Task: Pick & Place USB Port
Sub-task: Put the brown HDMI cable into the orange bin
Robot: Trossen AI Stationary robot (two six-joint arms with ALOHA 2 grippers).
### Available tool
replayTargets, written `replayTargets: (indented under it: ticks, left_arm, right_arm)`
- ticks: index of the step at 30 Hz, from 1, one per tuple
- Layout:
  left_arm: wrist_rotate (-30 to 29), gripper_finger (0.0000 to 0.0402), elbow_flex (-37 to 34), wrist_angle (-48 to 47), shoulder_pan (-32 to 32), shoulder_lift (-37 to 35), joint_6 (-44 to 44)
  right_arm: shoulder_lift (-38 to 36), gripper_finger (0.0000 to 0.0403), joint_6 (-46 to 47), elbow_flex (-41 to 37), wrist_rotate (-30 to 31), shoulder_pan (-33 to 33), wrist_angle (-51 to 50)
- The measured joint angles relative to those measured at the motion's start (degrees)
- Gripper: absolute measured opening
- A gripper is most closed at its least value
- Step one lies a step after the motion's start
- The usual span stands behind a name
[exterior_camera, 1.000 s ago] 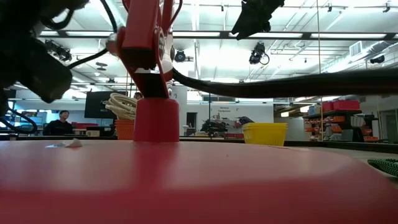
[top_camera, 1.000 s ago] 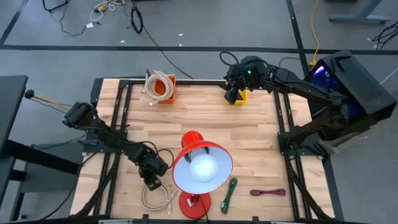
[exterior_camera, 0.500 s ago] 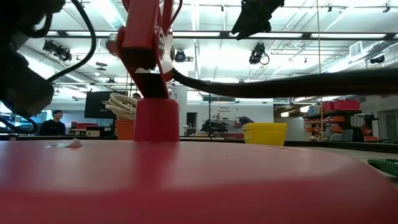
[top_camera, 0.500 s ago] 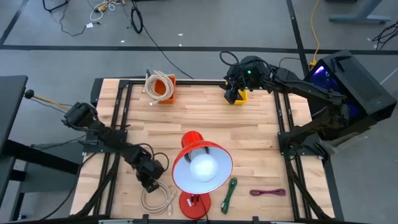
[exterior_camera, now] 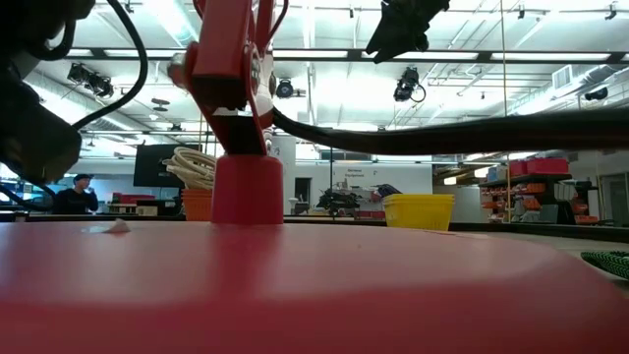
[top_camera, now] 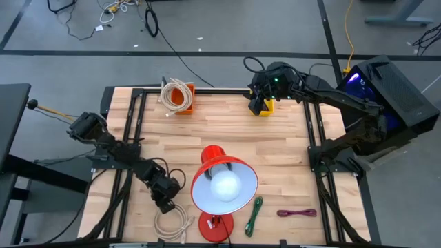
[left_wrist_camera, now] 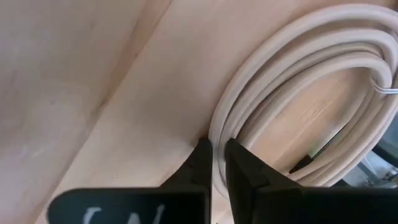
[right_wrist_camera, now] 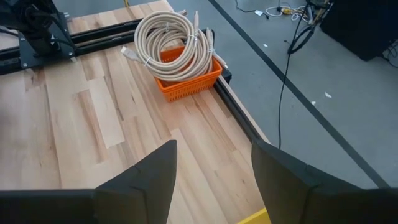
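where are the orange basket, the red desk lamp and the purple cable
orange plastic basket [right_wrist_camera: 186,79], right wrist view, front wall
red metal desk lamp [top_camera: 222,165], high view, shade's upper rim
purple coiled cable [top_camera: 297,213], high view, middle

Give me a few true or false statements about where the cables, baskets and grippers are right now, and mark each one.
1. The left gripper is shut on the beige cable coil lying on the table. True.
2. The orange basket is empty. False: another coiled beige cable sits in it.
3. The right gripper is open, holding nothing. True.
4. The green cable lies in the yellow basket. False: it lies on the table beside the red lamp.
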Motion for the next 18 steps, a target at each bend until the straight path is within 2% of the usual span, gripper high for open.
replayTargets:
  ticks: [3,8,11,18]
  left_arm:
    - [-0.8,0.0021,-0.1,-0.4,0.9,-1.5,-1.0]
    - [-10.6,0.0019,-0.3,-5.2,3.2,-6.8,-2.6]
    - [-15.0,0.0000,-0.3,-10.2,5.0,-12.1,-3.8]
    - [-28.9,0.0001,-0.3,-18.3,9.7,-27.3,-5.4]
  right_arm:
    - [0.0,0.0208,-0.2,0.0,0.8,0.0,0.0]
    - [0.0,0.0208,-0.9,0.0,1.4,0.0,0.0]
    - [0.0,0.0208,-1.1,0.0,1.4,0.0,0.0]
    - [0.0,0.0208,-1.5,0.0,1.4,0.0,0.1]
